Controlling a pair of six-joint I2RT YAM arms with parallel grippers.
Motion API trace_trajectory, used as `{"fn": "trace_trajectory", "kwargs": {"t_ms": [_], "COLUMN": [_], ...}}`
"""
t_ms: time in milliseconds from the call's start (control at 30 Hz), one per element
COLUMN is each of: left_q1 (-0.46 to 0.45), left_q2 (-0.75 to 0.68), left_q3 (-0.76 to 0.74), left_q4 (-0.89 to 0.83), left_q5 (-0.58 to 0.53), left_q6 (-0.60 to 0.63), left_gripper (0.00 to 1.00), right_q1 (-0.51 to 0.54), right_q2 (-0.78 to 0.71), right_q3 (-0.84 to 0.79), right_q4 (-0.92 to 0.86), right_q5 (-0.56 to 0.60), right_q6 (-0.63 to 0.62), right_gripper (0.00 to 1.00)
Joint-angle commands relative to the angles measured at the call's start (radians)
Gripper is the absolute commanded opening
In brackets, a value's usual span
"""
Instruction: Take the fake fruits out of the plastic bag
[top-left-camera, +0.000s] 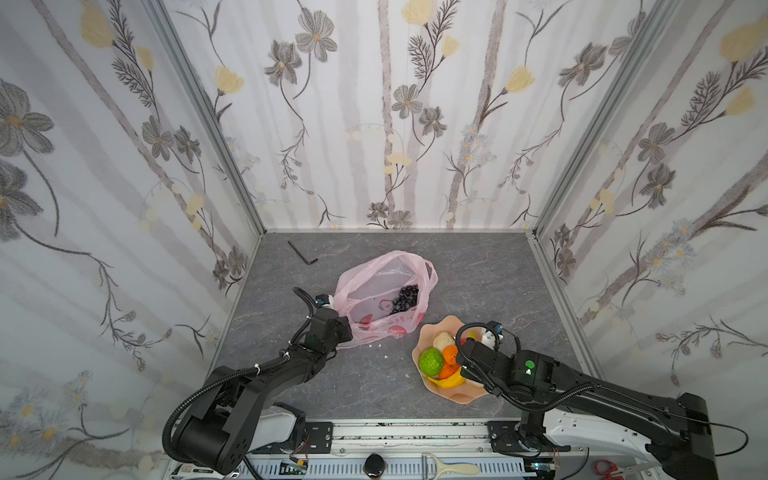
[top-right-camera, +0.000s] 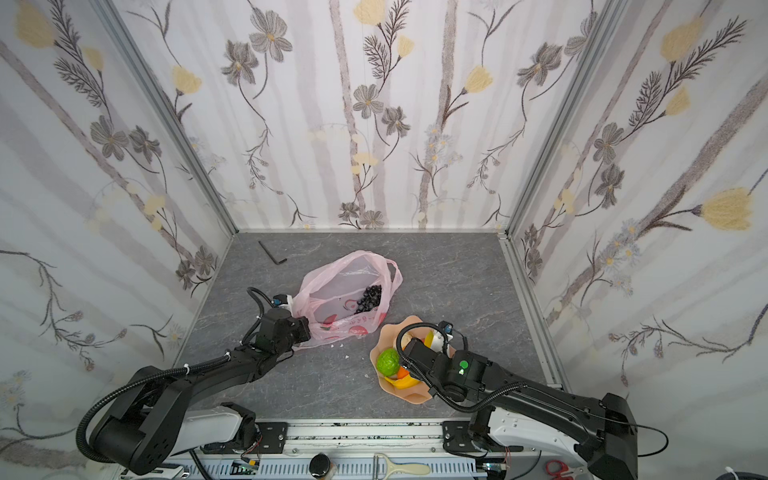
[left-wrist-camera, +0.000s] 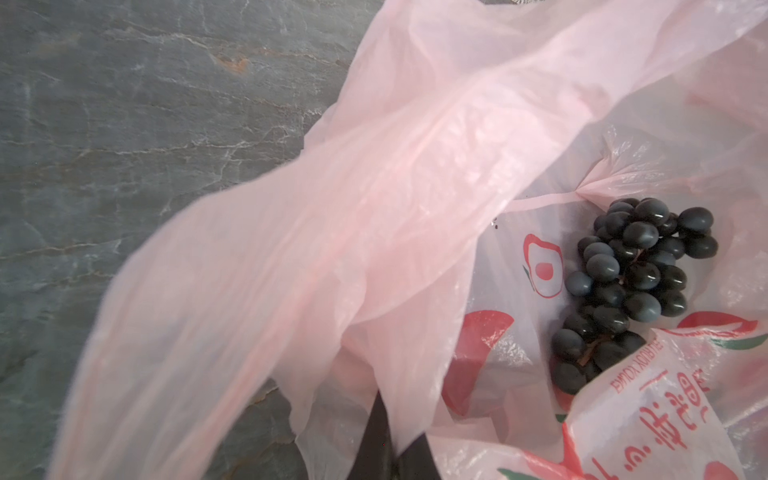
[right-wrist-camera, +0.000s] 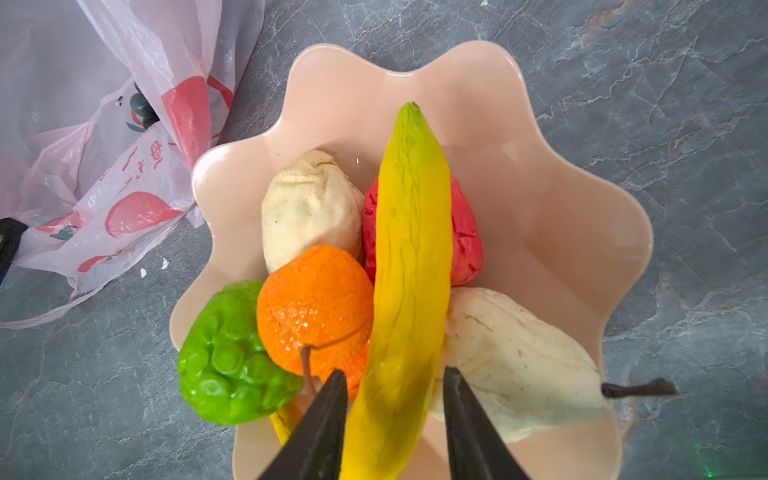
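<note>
The pale-pink plastic bag lies open mid-table with a dark grape bunch inside. My left gripper is shut on the bag's near edge, the film pinched between its fingers. My right gripper hovers over the peach dish. The yellow banana lies between its open fingers, with a slim gap on one side. A green fruit, an orange, a red fruit and two beige ones rest in the dish.
A black hex key lies at the back left of the grey tabletop. White crumbs are scattered between bag and dish. Flowered walls close three sides, and the arms' rail runs along the front edge.
</note>
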Motion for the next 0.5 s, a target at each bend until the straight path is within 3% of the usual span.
{"fn": "trace_trajectory", "kwargs": {"t_ms": [0, 133, 233, 367, 467], "left_q1": [-0.004, -0.026, -0.068, -0.163, -0.223], "left_q2": [-0.006, -0.006, -0.006, -0.047, -0.046], "left_q3": [-0.001, 0.001, 0.008, 0.013, 0.033], "left_q4": [0.016, 0.012, 0.003, -0.022, -0.027], "left_q5": [0.007, -0.009, -0.057, -0.184, -0.179], "left_q6": [0.006, 0.006, 0.012, 0.039, 0.092], "left_gripper": [0.00, 0.00, 0.00, 0.00, 0.00], "right_q1": [0.002, -0.001, -0.014, -0.061, -0.128], "right_q2": [-0.014, -0.023, 0.010, 0.115, 0.184], "right_q3": [0.069, 0.170, 0.237, 0.307, 0.316], "right_q4": [-0.070, -0.123, -0.055, 0.097, 0.243], "right_q5": [0.076, 0.161, 0.178, 0.112, -0.002], "right_q6": [-0.016, -0.099, -0.214, -0.359, -0.440], "right_gripper": [0.43, 0.44, 0.46, 0.50, 0.51]}}
